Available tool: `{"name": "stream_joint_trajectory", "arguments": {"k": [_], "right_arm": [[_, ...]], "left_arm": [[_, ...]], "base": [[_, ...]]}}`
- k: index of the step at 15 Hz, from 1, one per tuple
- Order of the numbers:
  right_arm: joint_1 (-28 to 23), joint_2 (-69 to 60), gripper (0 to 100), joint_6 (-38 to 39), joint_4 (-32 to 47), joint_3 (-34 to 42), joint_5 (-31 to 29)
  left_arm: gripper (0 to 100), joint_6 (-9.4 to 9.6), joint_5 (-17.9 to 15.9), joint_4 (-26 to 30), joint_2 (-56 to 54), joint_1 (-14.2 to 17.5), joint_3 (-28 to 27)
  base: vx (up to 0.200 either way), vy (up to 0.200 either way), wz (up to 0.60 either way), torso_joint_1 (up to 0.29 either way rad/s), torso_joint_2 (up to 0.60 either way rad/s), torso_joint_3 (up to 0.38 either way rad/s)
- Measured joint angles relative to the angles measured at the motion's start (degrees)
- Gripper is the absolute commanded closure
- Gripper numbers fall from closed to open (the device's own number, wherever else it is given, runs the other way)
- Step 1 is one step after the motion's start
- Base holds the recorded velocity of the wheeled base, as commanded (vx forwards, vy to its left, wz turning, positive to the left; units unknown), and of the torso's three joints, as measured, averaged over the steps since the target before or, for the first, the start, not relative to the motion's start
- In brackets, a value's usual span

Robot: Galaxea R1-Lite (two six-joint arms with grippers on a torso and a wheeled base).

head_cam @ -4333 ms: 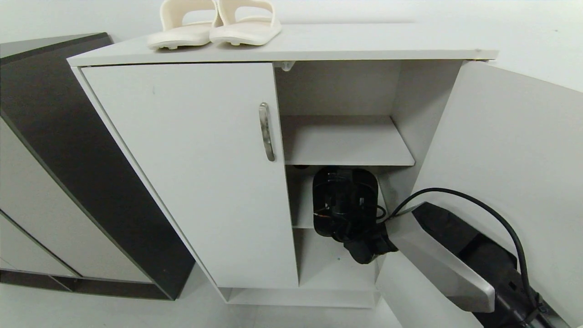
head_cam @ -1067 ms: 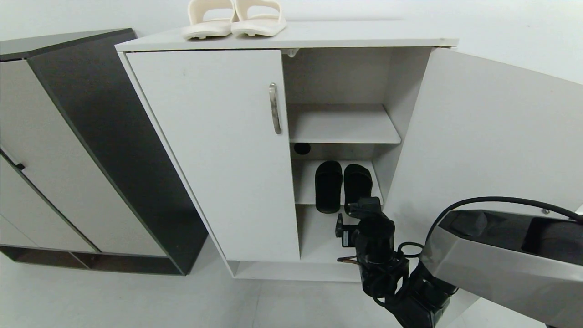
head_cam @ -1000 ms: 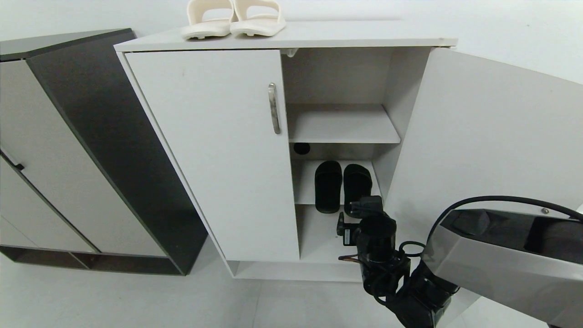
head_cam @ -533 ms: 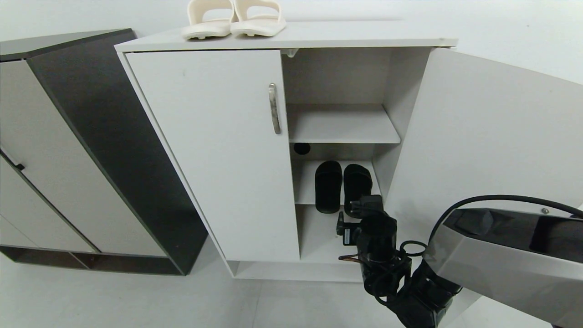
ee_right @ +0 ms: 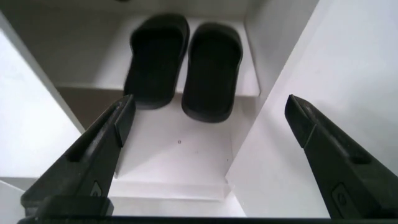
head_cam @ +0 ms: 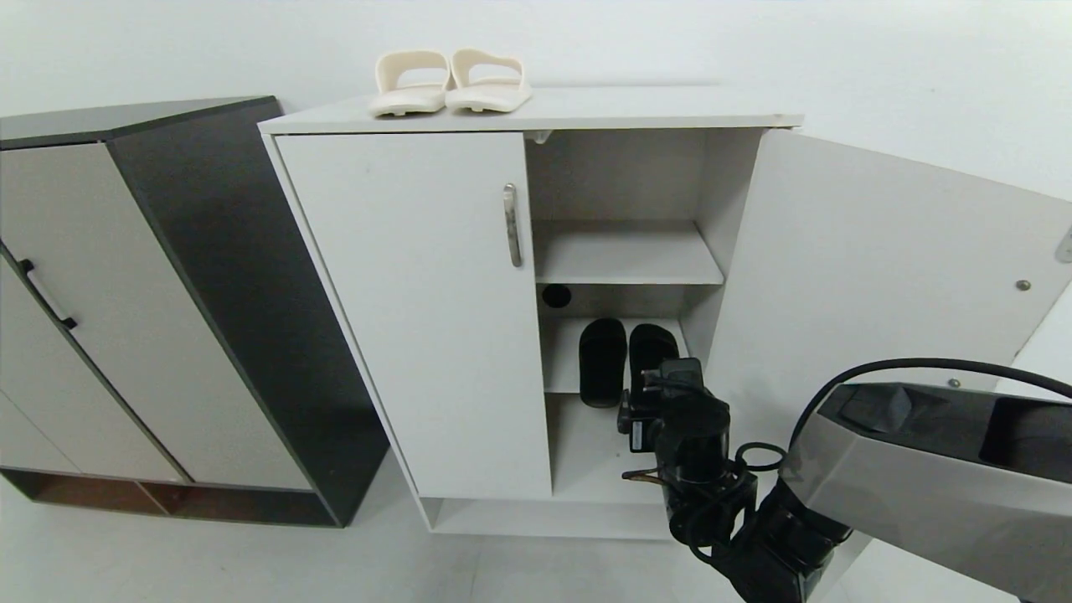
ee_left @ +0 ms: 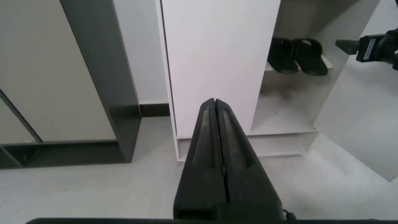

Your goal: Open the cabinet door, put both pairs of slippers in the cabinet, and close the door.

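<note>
Black slippers (head_cam: pixel 626 358) sit paired on the middle shelf of the white cabinet (head_cam: pixel 662 107), with the right gripper (ee_right: pixel 208 109) just before them, fingers spread wide and empty. Next, I'd say, come the cream slippers (head_cam: pixel 452 81) up top: rise clear of the swung-out door (head_cam: pixel 879 268) first.

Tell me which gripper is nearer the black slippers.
Right. The right gripper hangs open just in front of the black slippers; the left gripper, shut, is farther back, facing the closed door.
</note>
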Motion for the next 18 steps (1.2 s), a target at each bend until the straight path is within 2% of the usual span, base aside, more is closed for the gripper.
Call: {"name": "stream_joint_trajectory", "arguments": {"k": [6, 14, 18], "right_arm": [[0.13, -0.33, 0, -0.24, -0.15, 0.96, 0.02], [0.57, -0.91, 0, -0.33, -0.09, 1.73, 0.02], [0.66, -1.02, 0, -0.41, -0.15, 1.93, 0.00]], "left_arm": [[100, 0.09, 0.06, -0.01, 0.00, 0.00, 0.00], [100, 0.26, 0.09, -0.01, 0.00, 0.00, 0.00], [100, 0.26, 0.00, -0.04, 0.00, 0.00, 0.00]], "base": [[0.000, 0.000, 0.00, 0.002, 0.00, 0.192], [0.000, 0.000, 0.00, 0.001, 0.00, 0.016], [0.000, 0.200, 0.00, 0.002, 0.00, 0.006]]}}
